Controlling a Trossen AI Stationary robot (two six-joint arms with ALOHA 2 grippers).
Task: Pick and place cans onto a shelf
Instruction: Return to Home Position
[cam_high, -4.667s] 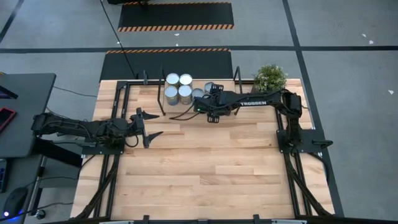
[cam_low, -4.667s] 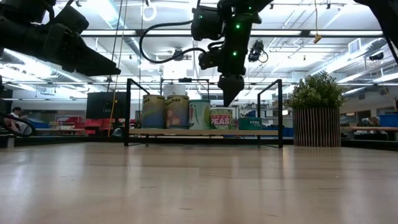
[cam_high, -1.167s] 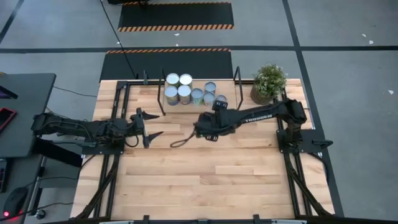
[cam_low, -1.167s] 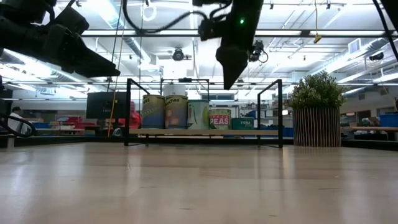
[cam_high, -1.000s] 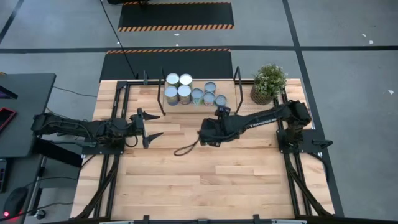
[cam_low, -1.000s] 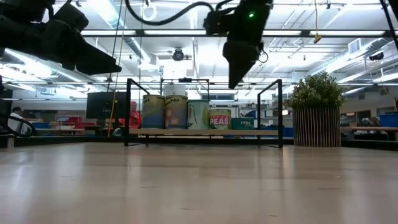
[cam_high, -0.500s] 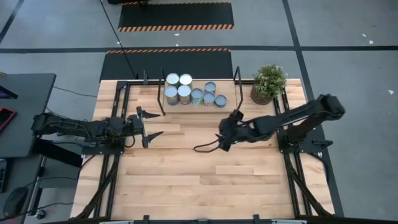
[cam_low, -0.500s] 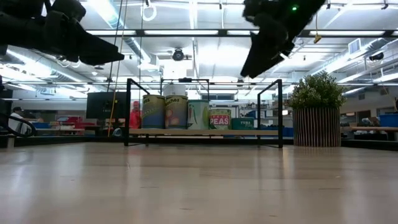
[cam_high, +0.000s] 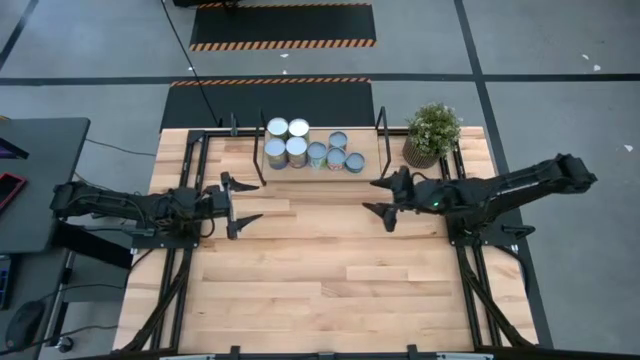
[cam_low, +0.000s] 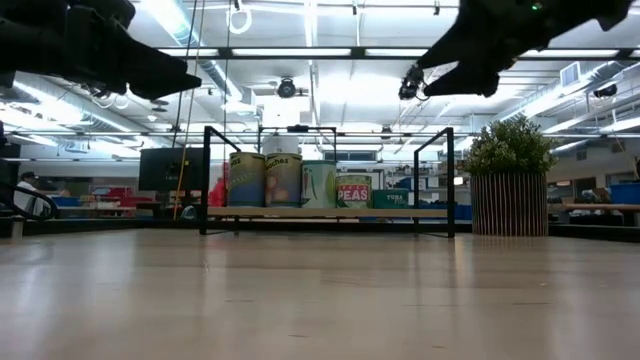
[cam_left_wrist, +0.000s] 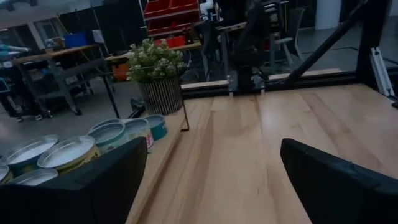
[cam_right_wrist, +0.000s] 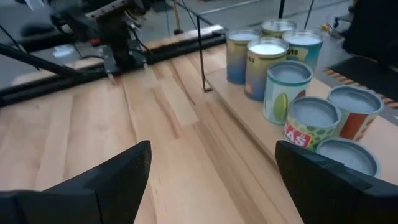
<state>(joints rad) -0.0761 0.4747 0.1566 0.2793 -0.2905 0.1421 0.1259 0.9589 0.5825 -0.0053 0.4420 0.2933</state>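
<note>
Cans (cam_high: 307, 148) sit on shelf (cam_low: 300, 212) at upper middle, up-left of right gripper (cam_high: 378, 198) (open, empty, nearer); left gripper (cam_high: 256, 200) waits open at middle left.

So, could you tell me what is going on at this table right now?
Nothing is being held at the moment. The cans all stand together on the shelf at the far edge of the table, with a plant off to its right. The left hand and the right hand are both open and empty, raised above the bare tabletop in front of the shelf, each toward its own side. The placing looks done.
</note>
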